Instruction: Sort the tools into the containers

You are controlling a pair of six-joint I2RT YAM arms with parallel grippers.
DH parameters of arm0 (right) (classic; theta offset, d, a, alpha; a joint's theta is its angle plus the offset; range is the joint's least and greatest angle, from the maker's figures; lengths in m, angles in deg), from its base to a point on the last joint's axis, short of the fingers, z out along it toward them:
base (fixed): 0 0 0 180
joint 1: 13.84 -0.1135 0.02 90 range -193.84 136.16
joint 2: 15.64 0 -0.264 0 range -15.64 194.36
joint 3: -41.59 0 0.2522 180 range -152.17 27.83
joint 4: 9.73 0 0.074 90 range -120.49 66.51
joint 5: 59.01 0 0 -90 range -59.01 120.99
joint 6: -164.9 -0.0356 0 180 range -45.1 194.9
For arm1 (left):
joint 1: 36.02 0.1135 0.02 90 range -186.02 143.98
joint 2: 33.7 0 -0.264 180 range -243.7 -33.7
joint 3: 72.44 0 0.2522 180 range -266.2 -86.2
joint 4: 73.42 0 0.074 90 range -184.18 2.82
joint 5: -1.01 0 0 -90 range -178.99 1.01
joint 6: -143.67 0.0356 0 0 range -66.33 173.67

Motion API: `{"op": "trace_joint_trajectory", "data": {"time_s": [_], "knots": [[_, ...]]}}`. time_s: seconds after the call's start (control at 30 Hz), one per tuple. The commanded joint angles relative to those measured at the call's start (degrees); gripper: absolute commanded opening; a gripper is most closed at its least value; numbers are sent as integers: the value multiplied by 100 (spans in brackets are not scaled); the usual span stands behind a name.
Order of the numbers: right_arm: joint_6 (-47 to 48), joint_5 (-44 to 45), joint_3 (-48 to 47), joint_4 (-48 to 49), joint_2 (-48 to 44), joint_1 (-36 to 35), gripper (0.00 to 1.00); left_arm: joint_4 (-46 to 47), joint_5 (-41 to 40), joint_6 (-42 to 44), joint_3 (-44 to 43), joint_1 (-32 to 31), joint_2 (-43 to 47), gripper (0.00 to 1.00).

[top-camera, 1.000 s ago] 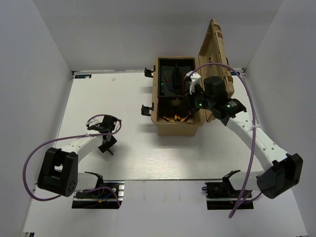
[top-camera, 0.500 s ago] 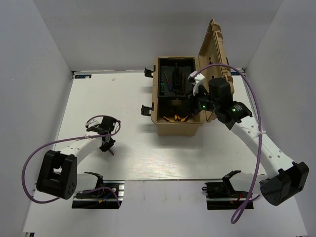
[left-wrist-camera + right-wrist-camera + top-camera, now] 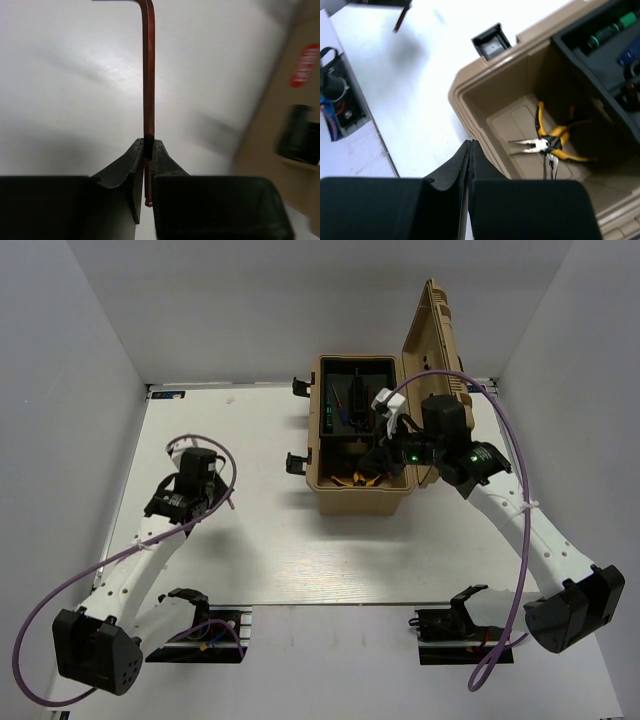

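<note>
My left gripper (image 3: 148, 142) is shut on a dark reddish L-shaped hex key (image 3: 149, 75), held by its long leg and lifted above the white table. In the top view that gripper (image 3: 192, 472) hangs left of the tan toolbox (image 3: 332, 495). My right gripper (image 3: 471, 145) is shut with nothing in it, over the toolbox's near rim (image 3: 470, 100). Two yellow-and-black pliers (image 3: 550, 145) lie crossed on the box floor, the same pliers (image 3: 358, 478) showing in the top view. A black-green stick tool (image 3: 607, 31) lies in the dark tray.
The toolbox lid (image 3: 435, 330) stands open at the back right. Black latches (image 3: 297, 461) stick out from the box's left side. A dark inner tray (image 3: 352, 400) fills the rear half. Arm base mounts (image 3: 195, 635) sit at the near edge.
My left gripper closed on the hex key and lifted it off the table, swinging up and left. The right gripper shifted slightly over the toolbox and is shut.
</note>
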Motion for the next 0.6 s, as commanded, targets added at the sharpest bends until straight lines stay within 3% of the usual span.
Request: {"op": "trace_joint_trajectory", "data": {"time_s": [0.0,0.1,0.33,0.57], "knots": [[399,-605,-458,-283,73,-1,0,980,1092,873,-700,-34,68,0],[864,-895,-774,-696,143,-27,0,1325,2120,1278,-1428,-34,-537,0],[1076,324,-1442,-1136,258,-54,0,2212,3764,1814,-2889,-341,-2030,0],[778,1336,-1478,-987,152,-36,0,3223,5013,1578,-4330,-745,-3603,0]]}}
